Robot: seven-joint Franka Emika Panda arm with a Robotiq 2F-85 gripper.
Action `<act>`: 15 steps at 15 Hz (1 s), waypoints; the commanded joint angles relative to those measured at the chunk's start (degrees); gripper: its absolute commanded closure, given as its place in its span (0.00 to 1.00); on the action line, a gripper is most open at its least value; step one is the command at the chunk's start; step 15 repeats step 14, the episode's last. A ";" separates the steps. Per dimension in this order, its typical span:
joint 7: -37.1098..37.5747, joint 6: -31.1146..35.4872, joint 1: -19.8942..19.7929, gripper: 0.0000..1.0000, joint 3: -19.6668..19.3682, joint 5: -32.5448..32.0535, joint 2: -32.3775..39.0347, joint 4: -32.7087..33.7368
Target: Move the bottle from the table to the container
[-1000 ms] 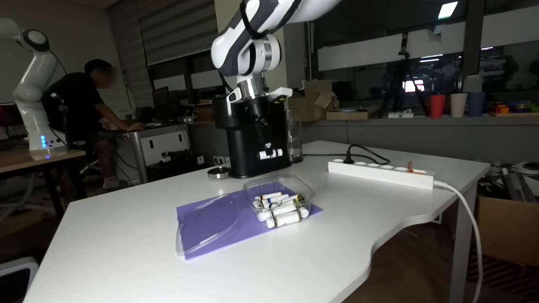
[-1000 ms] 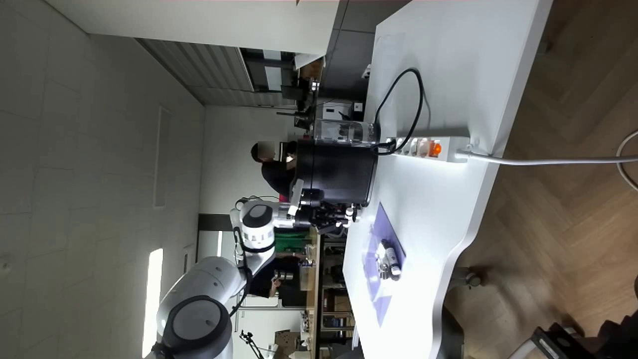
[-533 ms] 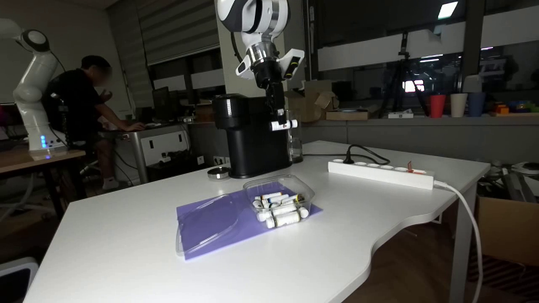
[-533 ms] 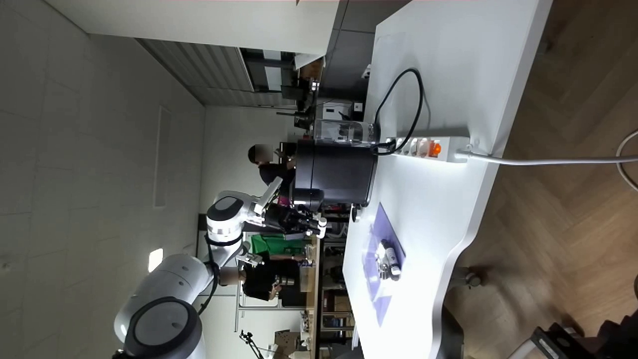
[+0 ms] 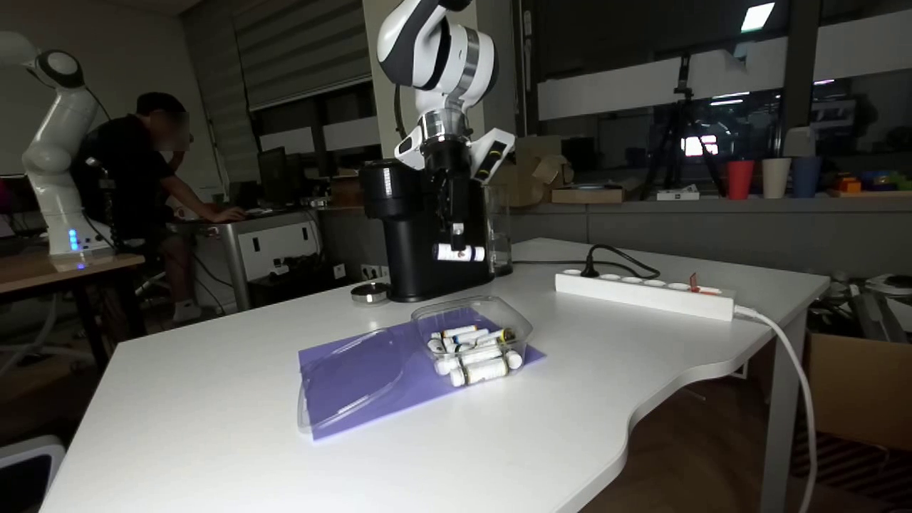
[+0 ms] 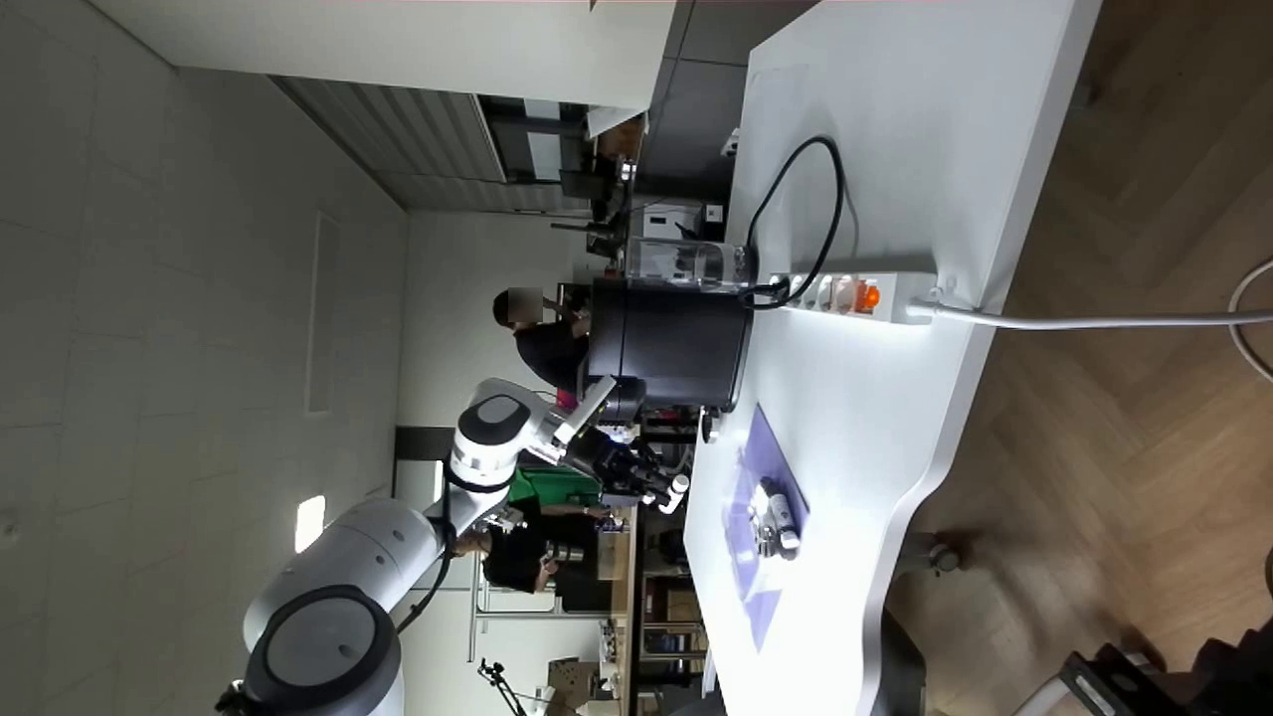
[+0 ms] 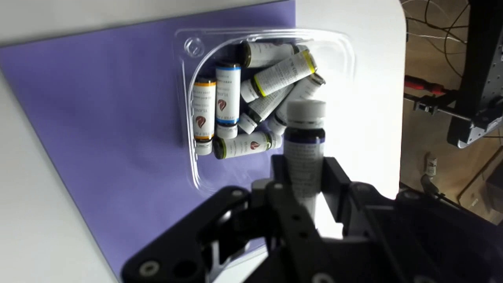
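Observation:
My gripper (image 5: 457,241) is shut on a small white-labelled bottle (image 5: 447,253), held about level in the air. In the wrist view the bottle (image 7: 304,151) has a white cap and a dark blue band, between the fingers (image 7: 304,173). The gripper also shows in an exterior view (image 6: 664,487) with the bottle (image 6: 678,492). A clear open plastic container (image 7: 184,90) holds several similar bottles (image 7: 228,94). It stands on the table (image 5: 570,399) and shows in an exterior view (image 5: 524,319). A tall black boxy unit (image 5: 427,249), resembling a coffee machine, stands behind the gripper.
A purple sheet (image 5: 413,385) lies under the clear container, with a clear lid (image 5: 349,377) beside it. A round tin (image 5: 370,293) and a clear cylinder (image 5: 501,235) stand by the black unit. A white power strip (image 5: 645,296) lies on the table.
My gripper, still holding the bottle, first rose, then came back down partway. It has moved away from the black unit. The container and its bottles have not moved.

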 commanded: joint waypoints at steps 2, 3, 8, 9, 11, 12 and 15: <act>-1.60 7.29 -0.23 0.93 1.50 1.44 -3.16 -10.49; -1.96 5.77 0.18 0.48 1.47 1.45 -2.98 -10.67; -0.06 3.26 1.92 0.21 -0.49 -1.61 -4.80 -8.99; 0.59 2.10 2.51 0.15 -1.17 -2.66 -4.97 -7.81; -1.16 3.02 1.90 0.26 -0.44 -1.87 -3.58 -7.78; -1.09 2.07 2.03 0.19 -0.82 -2.39 -4.35 -7.45; -1.05 1.50 2.12 0.08 -1.15 -2.92 -5.26 -7.36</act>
